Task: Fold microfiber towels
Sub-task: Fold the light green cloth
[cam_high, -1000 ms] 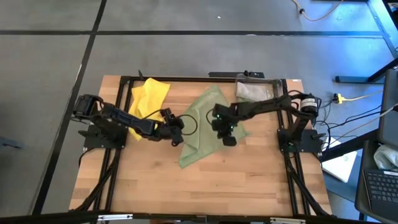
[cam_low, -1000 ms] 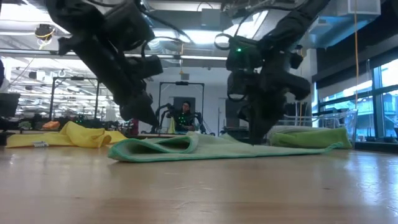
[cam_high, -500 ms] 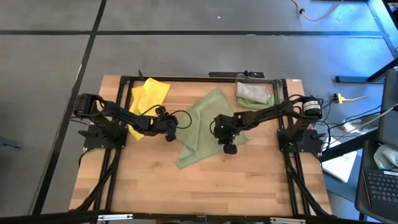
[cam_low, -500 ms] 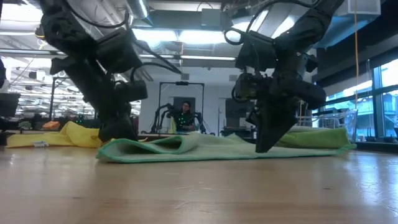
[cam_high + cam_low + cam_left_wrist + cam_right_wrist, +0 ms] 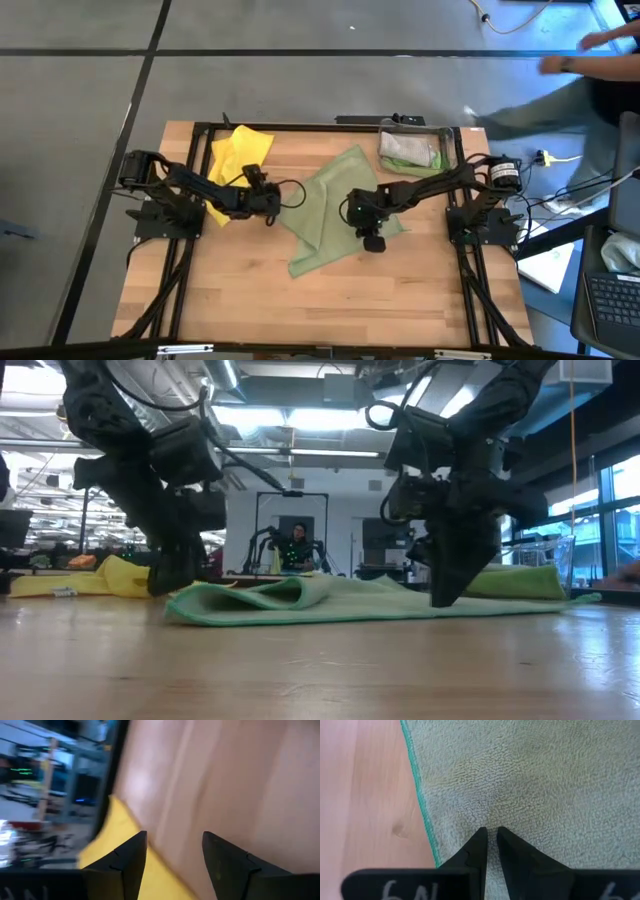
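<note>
A pale green towel [image 5: 325, 205] lies spread in the middle of the wooden table, its left part humped in a loose fold [image 5: 285, 592]. My right gripper [image 5: 372, 240] points steeply down onto the towel's near right part, fingers shut [image 5: 491, 830]. A yellow towel [image 5: 238, 155] lies crumpled at the far left. My left gripper [image 5: 272, 203] stands open and low over the yellow towel's right edge. My right gripper pinches a small pucker of the green towel's top surface [image 5: 492, 820] between its two fingertips, a little in from the teal-hemmed edge [image 5: 420, 805]. The fingers come from above, slanting down [image 5: 442, 598]. The towel lies flat on the table around them, creases running toward the tips.
Folded grey and green cloths lie stacked at the far right. A person's arm [image 5: 590, 55] reaches in beyond the table's far right corner. Bare wood stretches along the near side [image 5: 330, 310].
My right gripper has gone toward the near edge and down, dragging the green towel's right part with it, so the cloth lies longer and flatter. My left gripper has sunk and drawn back toward the left edge, rolling, off the towel's left end. A person's arm has appeared.
</note>
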Tool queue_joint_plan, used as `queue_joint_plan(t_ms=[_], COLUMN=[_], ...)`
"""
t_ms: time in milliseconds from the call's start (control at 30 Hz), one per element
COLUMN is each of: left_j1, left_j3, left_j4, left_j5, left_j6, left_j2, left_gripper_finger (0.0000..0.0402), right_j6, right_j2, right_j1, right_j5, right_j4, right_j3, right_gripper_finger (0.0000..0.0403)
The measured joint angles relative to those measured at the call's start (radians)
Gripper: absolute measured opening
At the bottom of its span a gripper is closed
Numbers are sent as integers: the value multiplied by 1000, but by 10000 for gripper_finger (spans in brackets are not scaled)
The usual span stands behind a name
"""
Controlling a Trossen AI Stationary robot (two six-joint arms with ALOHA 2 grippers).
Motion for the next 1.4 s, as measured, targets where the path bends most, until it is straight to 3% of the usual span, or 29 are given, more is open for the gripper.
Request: queue_joint_plan(t_ms=[67, 167, 233, 367, 433, 600, 733, 900, 1100, 1400], left_j1=[-7, -46, -83, -133, -137, -129, -116, -100, -63, -44], left_j3=[10, 48, 76, 110, 111, 87, 58, 57, 63, 58], left_j4=[-21, -18, -15, 22, 11, -70, 9, 2, -99, -331], left_j5=[-21, 53, 193, 618, 690, 697, 732, 672, 629, 491], left_j6=[3, -24, -25, -25, -66, -123, -146, -123, -119, -138], left_j2=[-21, -78, -135, -236, -253, -202, -121, -31, -29, -100], left_gripper_finger=[185, 185, 185, 185, 185, 185, 185, 185, 185, 185], right_j6=[-6, -14, -21, -25, -29, -29, -39, -55, -55, -48], right_j2=[-3, -3, -3, -3, -3, -3, -3, -3, -3, 2], right_j1=[1, 0, 0, 0, 0, 0, 6, 5, 5, 8], right_j5=[-3, -7, -6, -5, -2, -8, -2, -7, -10, -236], right_j4=[-15, -16, -16, -15, -12, -6, -6, -7, -17, -168], right_j3=[-1, -1, -1, -1, -2, -3, -3, -3, -3, -8], right_gripper_finger=[53, 53, 53, 53, 53, 53, 53, 53, 53, 53])
